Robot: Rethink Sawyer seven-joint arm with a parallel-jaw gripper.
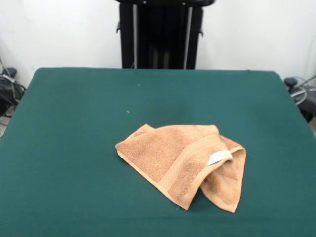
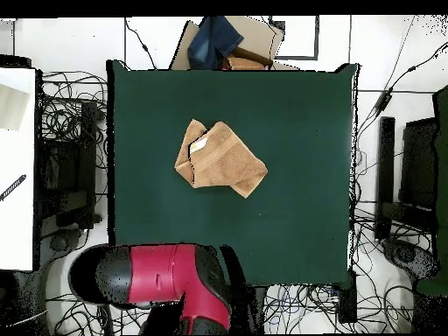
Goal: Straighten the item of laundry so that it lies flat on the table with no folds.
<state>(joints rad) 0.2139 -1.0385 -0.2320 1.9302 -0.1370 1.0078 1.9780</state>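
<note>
Front and overhead views of the work surface. You face one table (image 1: 74, 148) covered in dark green cloth, set against a white wall (image 1: 256, 34). From above, you see loose black cables (image 2: 66, 114) on the floor round the table, a white surface (image 2: 17, 166) at the left edge, and a cardboard box (image 2: 254, 44) with blue cloth (image 2: 214, 39) on it beyond the far side.

One towel (image 1: 182, 160) lies on the table, light brown terry, a little right of centre and toward the near edge in the front view. It is not flat: one corner is folded over the body, showing the woven border band (image 1: 190, 165), and a second flap droops at the right. One small white tag (image 1: 219, 157) sits on the fold.

One red and black arm (image 2: 166, 280) is drawn back past the table's edge in the overhead view. Its gripper does not appear in either view, so you cannot tell how the fingers stand.
</note>
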